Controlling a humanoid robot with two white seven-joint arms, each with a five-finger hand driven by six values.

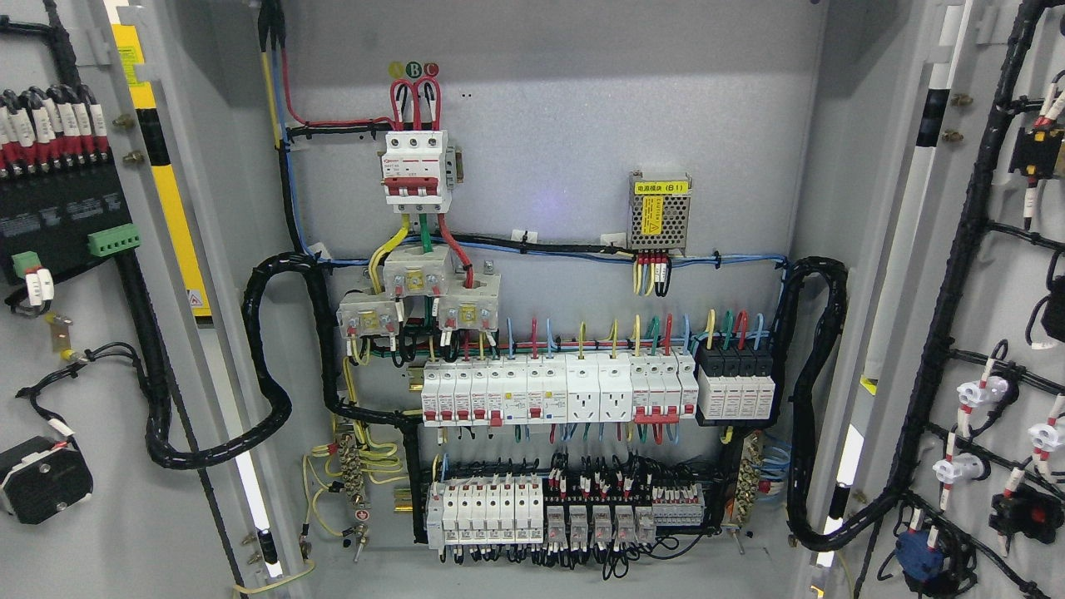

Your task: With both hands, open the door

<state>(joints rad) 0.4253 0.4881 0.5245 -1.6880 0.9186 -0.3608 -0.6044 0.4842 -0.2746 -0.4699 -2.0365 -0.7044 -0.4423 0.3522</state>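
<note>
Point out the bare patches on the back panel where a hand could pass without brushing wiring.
Free: the grey back panel above the power module, right of the main breaker, and the strip between them. Crowded: the breaker row and relay row.

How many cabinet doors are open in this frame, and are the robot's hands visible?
2. The left door is swung open at the picture's left; the right door is swung open at the right, both showing their wired inner faces. No robot hand is in view.
</note>
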